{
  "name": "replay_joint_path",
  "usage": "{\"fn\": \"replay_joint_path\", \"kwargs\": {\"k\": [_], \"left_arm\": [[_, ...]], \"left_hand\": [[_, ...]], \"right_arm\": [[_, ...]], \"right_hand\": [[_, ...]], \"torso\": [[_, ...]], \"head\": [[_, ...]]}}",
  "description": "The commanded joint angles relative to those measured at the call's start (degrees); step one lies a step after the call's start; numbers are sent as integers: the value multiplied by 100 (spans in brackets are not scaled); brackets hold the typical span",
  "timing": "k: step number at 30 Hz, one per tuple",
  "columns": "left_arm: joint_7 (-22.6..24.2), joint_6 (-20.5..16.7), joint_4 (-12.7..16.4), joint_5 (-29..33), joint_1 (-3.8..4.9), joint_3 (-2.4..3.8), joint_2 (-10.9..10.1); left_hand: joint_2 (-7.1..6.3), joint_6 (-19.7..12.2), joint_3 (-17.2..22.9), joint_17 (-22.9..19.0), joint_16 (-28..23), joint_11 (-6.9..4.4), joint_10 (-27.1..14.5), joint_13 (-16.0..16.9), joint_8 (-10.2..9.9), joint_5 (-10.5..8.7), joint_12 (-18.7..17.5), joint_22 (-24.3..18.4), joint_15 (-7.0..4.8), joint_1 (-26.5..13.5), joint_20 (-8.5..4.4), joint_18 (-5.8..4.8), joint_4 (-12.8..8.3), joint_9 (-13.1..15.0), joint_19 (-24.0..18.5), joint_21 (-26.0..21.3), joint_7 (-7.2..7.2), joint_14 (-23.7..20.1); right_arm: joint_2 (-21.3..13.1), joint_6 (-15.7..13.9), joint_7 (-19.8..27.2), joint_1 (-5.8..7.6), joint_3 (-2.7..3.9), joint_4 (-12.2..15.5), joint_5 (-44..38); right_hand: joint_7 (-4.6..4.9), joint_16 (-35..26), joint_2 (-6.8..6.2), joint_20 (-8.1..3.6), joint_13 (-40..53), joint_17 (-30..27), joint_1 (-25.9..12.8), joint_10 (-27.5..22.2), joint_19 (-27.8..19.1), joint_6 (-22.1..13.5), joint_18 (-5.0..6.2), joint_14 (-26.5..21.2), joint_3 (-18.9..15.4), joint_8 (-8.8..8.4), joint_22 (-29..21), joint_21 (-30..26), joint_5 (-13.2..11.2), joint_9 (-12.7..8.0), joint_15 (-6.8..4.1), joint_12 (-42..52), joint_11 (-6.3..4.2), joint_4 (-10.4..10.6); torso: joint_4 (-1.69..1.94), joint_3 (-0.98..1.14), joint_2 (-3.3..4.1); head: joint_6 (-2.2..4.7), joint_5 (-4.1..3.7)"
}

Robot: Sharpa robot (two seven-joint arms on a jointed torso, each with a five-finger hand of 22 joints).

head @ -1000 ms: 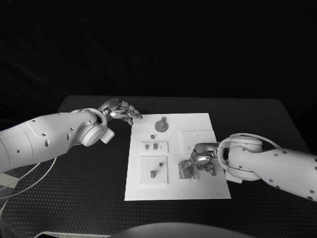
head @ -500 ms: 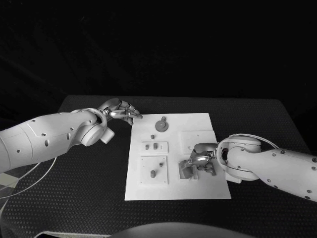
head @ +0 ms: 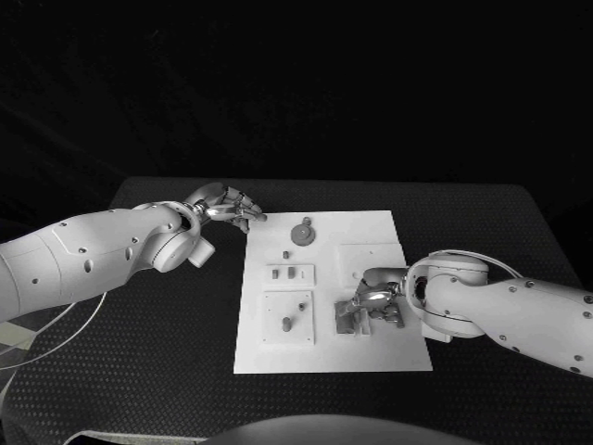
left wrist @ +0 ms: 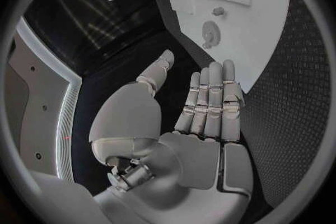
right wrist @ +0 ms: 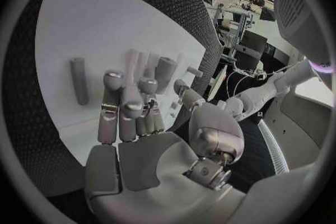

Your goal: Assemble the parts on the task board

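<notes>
The right hand (head: pixel 372 301) hung low over the near right part of the task board (head: pixel 377 357), its fingers bent down around a raised fixture there; whether it gripped a part I could not tell. The left hand (head: pixel 223 209) hovered off the board's far left corner, fingers extended side by side and holding nothing. The likeliest fault, I judged, was a part tipping or jamming in its seat, since the right hand's own fingers hid the spot from overhead. On the board I counted one round part (head: pixel 302 235) at the far end, two small pegs (head: pixel 291 273) in the middle left plate and two parts (head: pixel 287 324) in the near left plate.
</notes>
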Motion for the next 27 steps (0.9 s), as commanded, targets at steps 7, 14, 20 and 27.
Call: {"fn": "replay_joint_path", "kwargs": {"k": [7,14,20,27], "left_arm": [[60,39,17,22,3,3,4],[64,38,15,22,3,3,4],[65,35,16,22,3,3,-7],[64,51,12,22,3,3,3]], "left_hand": [[3,-47,21,10,-31,-5,-21,-10,-22,-18,39,8,-4,-46,-4,0,12,-9,13,-11,11,37],[4,-48,23,12,-31,-5,-22,-11,-22,-18,40,8,-5,-47,-5,1,11,-10,14,-11,12,38],[4,-48,24,13,-32,-5,-22,-11,-22,-18,41,9,-5,-47,-5,1,10,-10,14,-11,12,39],[6,-48,25,15,-32,-6,-22,-11,-21,-18,42,9,-5,-47,-5,1,9,-11,15,-11,12,40]], "right_arm": [[-32,2,53,-15,-4,76,-59],[-166,-3,70,-16,-3,237,-348],[-379,-75,102,-9,20,514,-552],[-505,-201,142,6,51,750,-796]], "right_hand": [[44,-42,-140,16,-10,10,-4,-35,-22,17,207,-25,9,-47,47,-23,40,12,-22,-23,6,72],[42,-41,-192,9,-8,15,89,-32,-11,26,207,-18,49,-50,53,-17,39,26,-24,-14,4,25],[31,-34,-282,2,-7,21,285,-8,18,67,207,8,63,-38,61,-2,40,55,-32,5,-6,-131],[6,-24,-462,-22,-11,24,837,49,89,152,207,66,140,-3,58,19,41,105,-54,32,-32,-408]], "torso": [[2,2,2],[5,2,1],[-2,1,-2],[-3,2,-2]], "head": [[1,3],[7,2],[4,9],[12,-1]]}}
